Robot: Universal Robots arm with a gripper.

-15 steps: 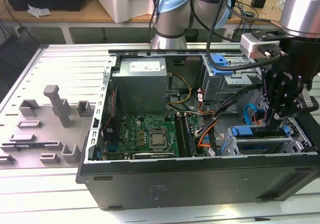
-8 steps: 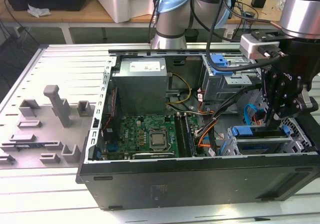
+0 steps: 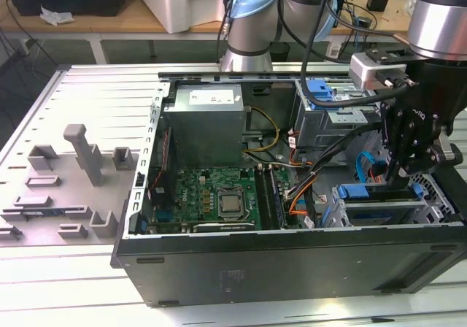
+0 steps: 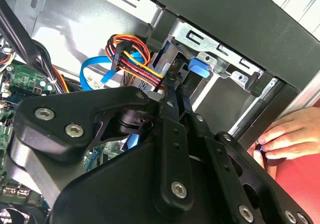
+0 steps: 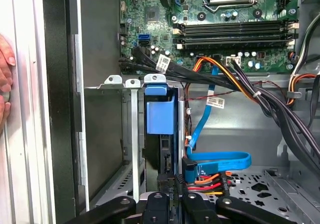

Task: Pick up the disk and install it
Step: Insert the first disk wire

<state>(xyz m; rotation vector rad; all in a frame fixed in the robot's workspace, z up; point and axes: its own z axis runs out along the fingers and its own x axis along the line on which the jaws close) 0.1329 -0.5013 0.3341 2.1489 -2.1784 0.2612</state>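
Jaws look drawn together at the rear edge of the disk, though whether they pinch it is unclear. Gripper hangs over the drive cage at the case's corner on the exterior view's right. The disk stands on edge in that cage, blue frame uppermost. A person's hand is outside the case, apart from it.

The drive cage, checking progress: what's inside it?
Inside the drive cage the disk stands on edge, its blue frame showing. The gripper hangs at its end; the disk's lower part and label are hidden.
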